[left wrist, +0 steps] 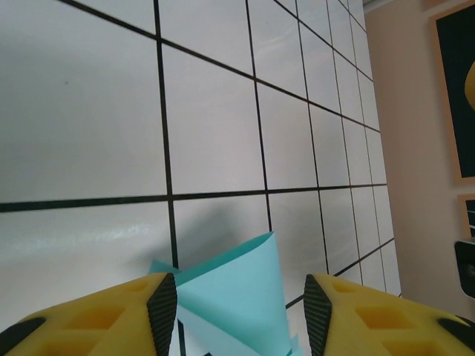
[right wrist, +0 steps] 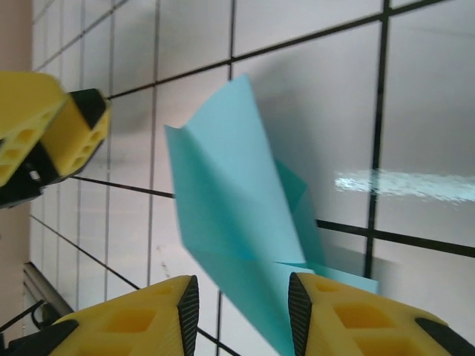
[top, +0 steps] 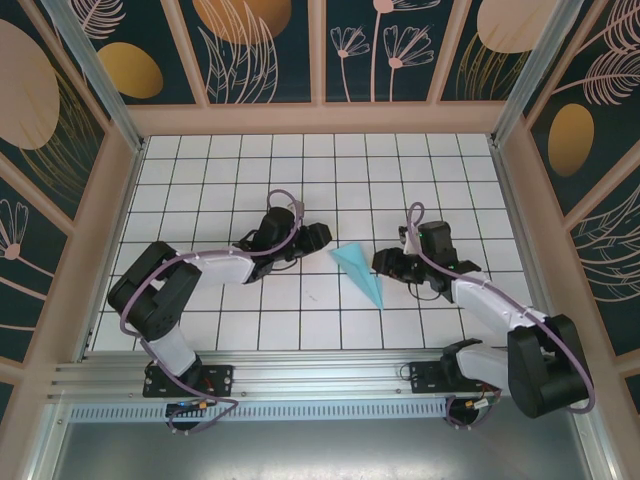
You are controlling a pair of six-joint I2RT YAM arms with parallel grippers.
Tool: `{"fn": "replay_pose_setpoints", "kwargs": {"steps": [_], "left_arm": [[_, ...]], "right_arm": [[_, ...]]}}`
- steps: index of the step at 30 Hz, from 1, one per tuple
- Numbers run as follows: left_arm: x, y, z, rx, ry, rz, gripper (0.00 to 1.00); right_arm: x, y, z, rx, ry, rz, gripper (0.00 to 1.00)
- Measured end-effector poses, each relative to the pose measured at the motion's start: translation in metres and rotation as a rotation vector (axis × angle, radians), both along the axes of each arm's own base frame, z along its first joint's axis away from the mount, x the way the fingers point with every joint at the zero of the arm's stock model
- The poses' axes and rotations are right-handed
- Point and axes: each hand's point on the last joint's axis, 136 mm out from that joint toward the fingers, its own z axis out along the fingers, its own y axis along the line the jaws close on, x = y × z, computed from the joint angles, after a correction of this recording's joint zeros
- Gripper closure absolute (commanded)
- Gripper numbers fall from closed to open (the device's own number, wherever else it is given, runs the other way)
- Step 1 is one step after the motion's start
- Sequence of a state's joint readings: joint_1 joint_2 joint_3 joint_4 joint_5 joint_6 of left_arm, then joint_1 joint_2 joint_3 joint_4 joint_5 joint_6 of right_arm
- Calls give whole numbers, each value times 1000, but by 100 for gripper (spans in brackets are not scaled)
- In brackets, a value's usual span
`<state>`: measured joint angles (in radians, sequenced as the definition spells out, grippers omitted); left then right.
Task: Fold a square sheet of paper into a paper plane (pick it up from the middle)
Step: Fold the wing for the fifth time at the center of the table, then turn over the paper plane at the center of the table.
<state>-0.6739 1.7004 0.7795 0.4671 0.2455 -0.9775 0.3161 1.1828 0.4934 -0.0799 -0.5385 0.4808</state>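
L claw (left wrist: 240, 311) sitting spread, blue paper plane (left wrist: 239, 293) poking into its gap, not pinched; R claw (right wrist: 241, 308) spread too, straddling plane's other side on tiled table (top: 200, 170)

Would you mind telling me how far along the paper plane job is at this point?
Done: a pointed, creased paper plane rests on the table, one wing flap raised. In hand: nothing is gripped; the left hand and right hand both stand open on either side of the plane. Left: probably little, perhaps a last press on the creases, then withdrawing.
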Motion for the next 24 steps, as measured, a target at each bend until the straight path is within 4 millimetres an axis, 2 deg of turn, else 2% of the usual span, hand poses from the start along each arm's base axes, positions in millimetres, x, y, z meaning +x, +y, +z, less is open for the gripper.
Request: {"fn": "replay_pose_setpoints", "kwargs": {"steps": [3, 7, 18, 24], "left_arm": [[-7, 0, -3, -2, 15, -8, 48], [-14, -3, -6, -4, 31, -16, 49], [-20, -10, -4, -24, 42, -34, 50], [-28, -20, -7, -28, 52, -68, 52]], "right_arm": [[-5, -1, -19, -31, 61, 17, 58], [-12, -2, -35, -57, 106, 47, 57], [-11, -9, -52, -130, 116, 67, 53], [-7, -14, -54, -165, 101, 49, 52]]}}
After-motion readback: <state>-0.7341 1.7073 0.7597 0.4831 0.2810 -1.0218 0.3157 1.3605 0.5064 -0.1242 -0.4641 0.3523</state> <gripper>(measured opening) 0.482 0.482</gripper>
